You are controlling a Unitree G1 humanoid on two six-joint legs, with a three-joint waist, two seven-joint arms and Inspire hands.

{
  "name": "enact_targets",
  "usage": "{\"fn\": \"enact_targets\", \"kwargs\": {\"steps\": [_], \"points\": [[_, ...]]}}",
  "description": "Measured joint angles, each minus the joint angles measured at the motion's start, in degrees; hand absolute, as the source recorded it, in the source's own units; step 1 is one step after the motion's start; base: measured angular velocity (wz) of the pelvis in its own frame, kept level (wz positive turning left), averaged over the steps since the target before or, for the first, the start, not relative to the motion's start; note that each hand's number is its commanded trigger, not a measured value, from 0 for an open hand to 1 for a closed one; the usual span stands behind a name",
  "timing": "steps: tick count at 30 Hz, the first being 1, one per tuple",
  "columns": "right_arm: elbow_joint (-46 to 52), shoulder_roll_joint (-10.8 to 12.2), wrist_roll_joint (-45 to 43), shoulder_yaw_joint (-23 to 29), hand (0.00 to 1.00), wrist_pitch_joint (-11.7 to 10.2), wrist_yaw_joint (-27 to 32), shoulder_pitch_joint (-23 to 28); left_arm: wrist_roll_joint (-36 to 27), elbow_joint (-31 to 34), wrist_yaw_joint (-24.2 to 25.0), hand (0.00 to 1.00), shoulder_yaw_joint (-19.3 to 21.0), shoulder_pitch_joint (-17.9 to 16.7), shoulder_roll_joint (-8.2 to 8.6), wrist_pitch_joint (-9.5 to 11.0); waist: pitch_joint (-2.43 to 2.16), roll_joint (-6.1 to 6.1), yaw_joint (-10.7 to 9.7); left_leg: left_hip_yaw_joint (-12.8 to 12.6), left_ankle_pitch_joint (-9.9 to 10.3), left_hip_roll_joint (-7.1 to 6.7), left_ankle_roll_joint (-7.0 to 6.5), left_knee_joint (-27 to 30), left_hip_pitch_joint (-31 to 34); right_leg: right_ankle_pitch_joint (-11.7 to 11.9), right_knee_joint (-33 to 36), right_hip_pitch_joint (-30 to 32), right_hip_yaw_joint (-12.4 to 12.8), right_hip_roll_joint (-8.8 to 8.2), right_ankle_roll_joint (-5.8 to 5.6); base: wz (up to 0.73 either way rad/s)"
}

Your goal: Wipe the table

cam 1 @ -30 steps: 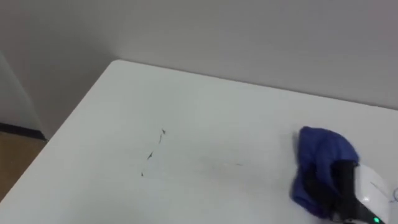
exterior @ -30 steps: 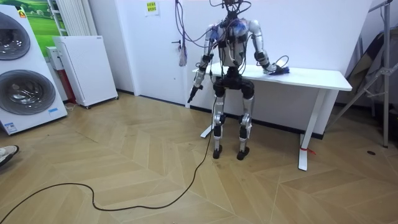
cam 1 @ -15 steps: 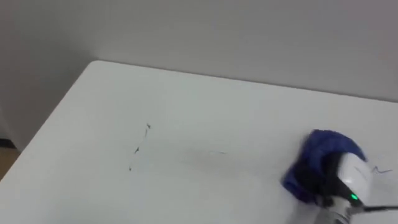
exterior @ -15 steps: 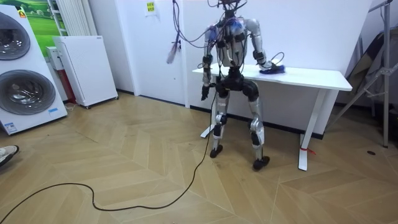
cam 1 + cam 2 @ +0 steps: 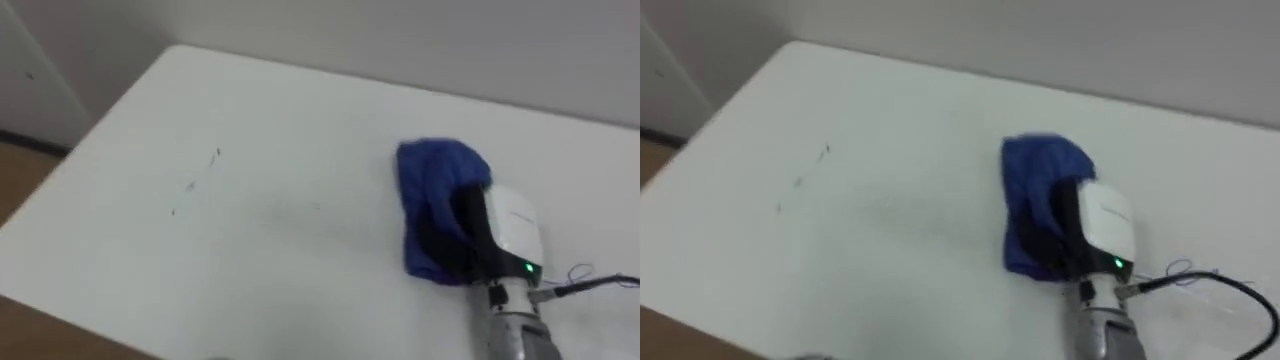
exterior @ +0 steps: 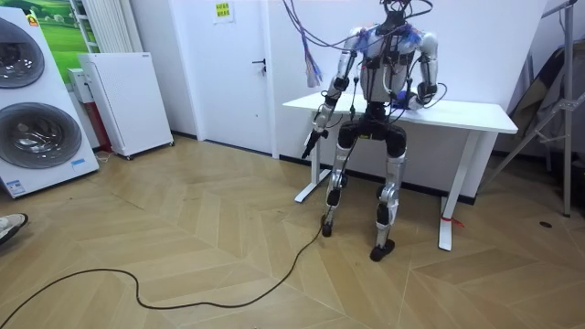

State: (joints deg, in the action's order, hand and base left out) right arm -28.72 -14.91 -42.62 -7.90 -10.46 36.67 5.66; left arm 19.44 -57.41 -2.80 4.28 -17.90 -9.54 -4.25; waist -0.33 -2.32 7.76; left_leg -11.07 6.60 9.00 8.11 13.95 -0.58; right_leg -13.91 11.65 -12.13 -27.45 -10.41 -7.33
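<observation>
Right hand (image 5: 508,228) sits on blue cloth (image 5: 432,178) on table (image 5: 250,225), grip hidden, cannot tell

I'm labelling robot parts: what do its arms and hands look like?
The right hand has a white rounded back shell with a small green light, black parts beneath, a grey cylindrical wrist and a thin dark cable beside it. In the room view the left hand is dark on a silvery arm.
</observation>
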Motion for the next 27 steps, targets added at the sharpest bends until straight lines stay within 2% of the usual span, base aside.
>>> {"fn": "enact_targets", "kwargs": {"steps": [1,2,3,4,5,7,8,10,11,12,13,14,17,19,20,22,24,25,27], "points": [[-0.84,0.21,-0.07,0.14,1.00,0.10,-0.01,-0.67,-0.17,-0.01,0.07,0.00,-0.14,0.61,0.17,0.08,0.04,-0.85,0.24,-0.03,0.15,-0.08,-0.19,-0.37,-0.76,0.09,0.09,-0.01,0.71,-0.08,0.14,-0.28],[-1.31,0.42,-0.11,0.15,1.00,0.38,-0.04,-1.20,-0.25,-0.01,0.07,0.00,-0.13,1.05,0.21,0.13,-0.01,-0.88,0.42,-0.03,0.21,-0.22,-0.30,-0.58,-1.15,0.11,0.16,0.00,1.07,-0.17,0.19,-0.35],[-1.83,1.03,-0.14,0.06,1.00,1.64,-0.60,-2.13,-0.66,-0.10,0.06,0.00,-0.12,1.94,0.23,0.15,0.26,-1.67,1.35,-0.05,0.48,-0.30,-0.52,-0.82,-1.92,0.21,0.15,0.16,2.44,-0.21,0.26,-0.55],[-1.69,2.31,-0.11,-0.09,1.00,3.04,-1.84,-3.01,-1.64,-0.02,0.01,0.00,-0.10,2.40,0.25,0.21,0.27,-1.72,2.73,-0.18,0.60,-0.30,-0.49,-1.53,-3.33,0.45,0.13,0.45,4.31,-0.25,0.28,-0.63],[-1.81,2.82,-0.08,-0.42,1.00,3.96,-2.68,-3.98,-1.96,0.13,-0.12,0.00,-0.10,2.46,0.25,0.25,0.24,-1.67,3.13,-0.31,0.67,-0.30,-0.44,-1.85,-3.77,0.48,0.18,0.65,5.17,-0.24,0.28,-0.70],[-1.39,3.33,0.01,-3.23,1.00,6.35,-4.75,-5.83,-2.05,0.54,-0.67,0.00,-0.31,2.85,1.23,0.27,0.12,-1.30,3.93,-1.39,0.72,-0.31,-0.41,-3.33,-4.83,0.95,0.39,2.26,7.90,-0.14,0.21,-0.56],[-1.36,3.63,0.01,-3.92,1.00,6.64,-5.19,-6.24,-2.13,0.63,-0.74,0.00,-0.53,2.86,1.46,0.27,0.12,-1.29,4.04,-1.41,0.73,-0.31,-0.41,-3.58,-5.00,1.19,0.33,2.61,8.58,-0.01,0.26,-0.48],[-0.10,4.12,-0.01,-6.47,1.00,6.98,-6.53,-6.51,-3.06,2.02,-0.78,0.00,-1.12,2.83,2.15,0.00,-0.05,-0.66,3.70,-1.21,0.73,-0.31,-0.40,-4.52,-5.02,2.09,-0.01,3.52,10.09,0.59,0.41,-0.32],[0.30,4.09,-0.11,-6.92,1.00,7.03,-6.94,-6.50,-3.21,2.67,-0.84,0.00,-1.12,2.84,2.24,-0.04,0.04,-0.29,3.57,-1.14,0.73,-0.32,-0.41,-4.58,-4.90,2.13,0.11,3.83,10.27,0.62,0.46,-0.10],[-0.07,4.57,-0.11,-7.15,1.00,6.85,-6.97,-6.21,-4.69,4.06,-1.18,0.00,-1.11,2.97,2.25,-0.03,0.22,0.55,2.92,-0.73,0.72,-0.32,-0.41,-4.61,-4.59,2.25,0.03,3.99,10.31,0.74,0.52,0.03],[-0.10,4.75,-0.14,-7.19,1.00,6.74,-6.96,-5.97,-6.36,4.94,-1.87,0.00,-1.12,3.09,2.14,0.10,0.10,1.40,1.92,-0.31,0.72,-0.39,-0.41,-4.60,-4.21,2.26,0.01,4.06,10.29,0.76,0.53,0.12],[-0.40,4.70,-0.14,-6.91,1.00,6.48,-6.91,-5.76,-6.58,5.05,-2.12,0.00,-1.07,2.85,2.08,0.24,0.11,1.73,1.57,-0.04,0.71,-0.49,-0.41,-4.58,-4.10,2.26,-0.05,4.03,10.29,0.76,0.52,0.12],[-2.04,4.59,0.23,-5.48,1.00,2.55,-4.33,-4.39,-6.10,5.14,-2.93,0.00,0.03,2.59,1.80,1.96,0.23,2.78,0.72,0.03,0.74,-0.84,-0.45,-4.57,-3.96,2.41,-1.20,3.37,10.21,0.70,0.32,0.13],[-2.20,4.34,1.11,-0.66,1.00,-1.69,0.46,1.06,-2.87,2.67,-3.62,0.00,5.55,1.56,1.32,3.02,0.18,3.64,0.12,0.08,0.87,-1.53,-0.72,-4.55,-4.19,2.55,-2.24,2.03,9.46,0.34,0.03,0.26],[-2.14,4.10,1.87,0.36,1.00,-2.41,2.21,2.73,-2.30,2.17,-4.14,0.00,7.15,1.04,1.01,2.87,0.14,4.00,0.04,0.06,0.93,-1.65,-0.81,-4.56,-4.19,2.58,-2.15,1.96,9.05,0.21,-0.02,0.18],[-2.02,3.36,5.18,5.64,1.00,-4.60,8.08,9.04,-1.41,0.43,-5.93,0.00,13.03,-0.88,-0.87,2.65,-0.07,4.28,-1.76,0.06,1.17,-2.35,-1.25,-4.55,-4.29,2.73,-2.08,0.73,6.73,-0.44,-0.30,0.33],[-2.34,3.23,7.55,10.34,1.00,-5.15,10.79,12.99,-1.23,0.04,-7.10,0.00,16.05,-2.98,-2.29,2.61,-0.22,4.46,-1.95,0.09,1.43,-2.66,-1.65,-4.54,-4.88,2.82,-2.11,0.08,6.71,-0.74,-0.47,0.15],[-3.17,2.69,9.10,12.71,1.00,-5.55,11.39,14.65,-1.23,0.05,-7.31,0.00,16.79,-4.44,-3.11,2.61,-0.25,4.69,-2.71,0.11,1.58,-2.84,-1.86,-4.49,-5.09,2.93,-1.93,-0.17,6.46,-0.97,-0.65,0.00],[-5.59,0.77,11.47,15.90,1.00,-7.15,11.37,15.89,-1.23,0.20,-7.03,0.00,16.95,-5.79,-3.41,2.55,-0.21,4.92,-3.87,0.13,1.73,-3.39,-2.20,-4.21,-4.89,3.12,-1.89,-0.18,6.23,-1.56,-1.00,0.02]]}}
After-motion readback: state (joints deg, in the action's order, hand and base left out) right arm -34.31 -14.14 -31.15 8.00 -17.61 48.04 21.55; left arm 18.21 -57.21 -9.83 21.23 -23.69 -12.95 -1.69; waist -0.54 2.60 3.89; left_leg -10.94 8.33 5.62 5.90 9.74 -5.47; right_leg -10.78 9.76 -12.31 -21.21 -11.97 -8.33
